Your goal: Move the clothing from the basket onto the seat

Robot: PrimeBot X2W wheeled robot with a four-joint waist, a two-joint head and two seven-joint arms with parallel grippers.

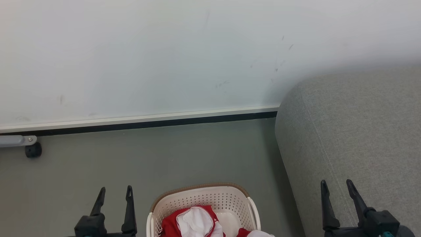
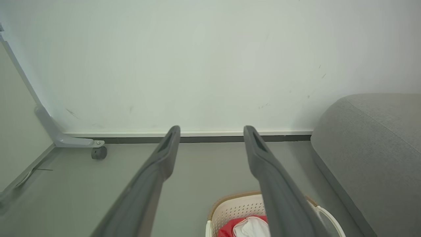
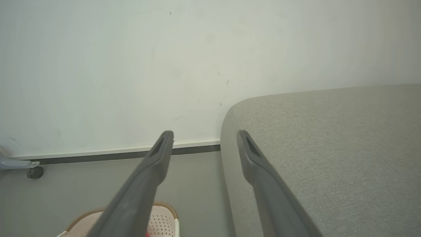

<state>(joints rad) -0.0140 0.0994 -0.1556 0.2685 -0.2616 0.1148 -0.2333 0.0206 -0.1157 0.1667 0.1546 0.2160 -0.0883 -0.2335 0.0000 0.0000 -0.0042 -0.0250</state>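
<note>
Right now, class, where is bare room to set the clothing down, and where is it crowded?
The seat is bare as far as it shows, bordered by the wall and the floor. Bare floor lies between the basket and the skirting. Crowded: inside the basket, where the clothing lies.

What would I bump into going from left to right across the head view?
Black wheel → left hand → basket → right hand.
</note>
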